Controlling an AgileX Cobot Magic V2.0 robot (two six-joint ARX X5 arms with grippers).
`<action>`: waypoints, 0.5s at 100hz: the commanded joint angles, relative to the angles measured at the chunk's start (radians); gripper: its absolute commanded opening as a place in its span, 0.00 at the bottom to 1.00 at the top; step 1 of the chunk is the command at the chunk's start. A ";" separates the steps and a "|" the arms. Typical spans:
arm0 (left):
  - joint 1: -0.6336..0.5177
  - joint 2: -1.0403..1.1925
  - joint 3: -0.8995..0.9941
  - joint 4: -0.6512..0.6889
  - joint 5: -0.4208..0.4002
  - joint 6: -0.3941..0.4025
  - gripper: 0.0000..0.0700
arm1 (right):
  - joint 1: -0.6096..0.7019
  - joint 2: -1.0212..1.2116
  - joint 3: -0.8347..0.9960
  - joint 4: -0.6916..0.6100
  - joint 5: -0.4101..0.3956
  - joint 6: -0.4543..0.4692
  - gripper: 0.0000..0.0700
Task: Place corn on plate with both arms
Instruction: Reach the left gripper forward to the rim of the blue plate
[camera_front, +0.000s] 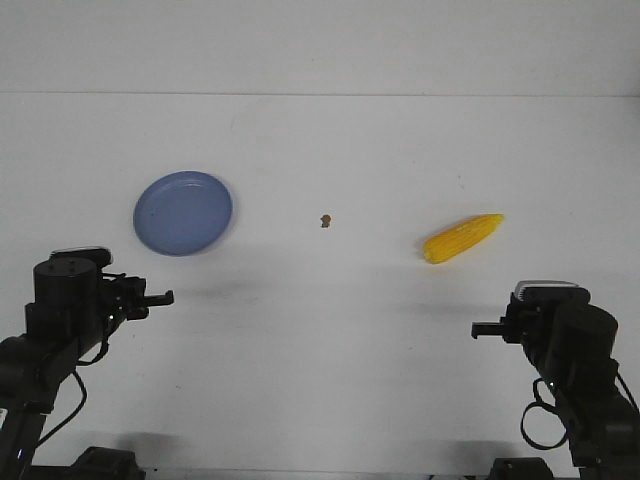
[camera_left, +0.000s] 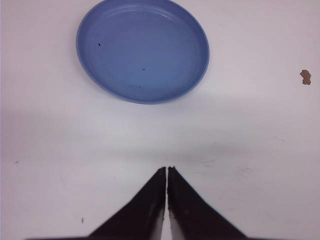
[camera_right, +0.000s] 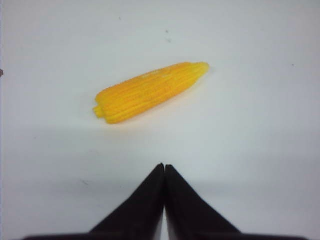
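The yellow corn (camera_front: 462, 238) lies on the white table at the right, tilted, its thin end pointing away to the right; it also shows in the right wrist view (camera_right: 150, 92). The blue-lavender plate (camera_front: 183, 212) sits empty at the left and shows in the left wrist view (camera_left: 142, 49). My left gripper (camera_front: 166, 297) is shut and empty, in front of the plate, its tips (camera_left: 166, 169) together. My right gripper (camera_front: 477, 329) is shut and empty, in front of the corn, its tips (camera_right: 164, 166) together.
A tiny brown speck (camera_front: 326, 220) lies on the table between plate and corn; it shows in the left wrist view (camera_left: 305, 76). The table's far edge meets a white wall (camera_front: 320, 45).
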 joint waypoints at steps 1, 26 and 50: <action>0.000 0.004 0.018 0.007 0.002 0.002 0.02 | 0.001 0.002 0.016 0.006 -0.001 0.010 0.00; 0.000 0.003 0.018 0.006 0.001 -0.003 0.24 | 0.001 -0.007 0.016 0.003 -0.001 0.009 0.31; 0.000 -0.007 0.018 0.005 0.001 -0.008 0.89 | 0.001 -0.015 0.016 -0.012 0.000 0.009 0.88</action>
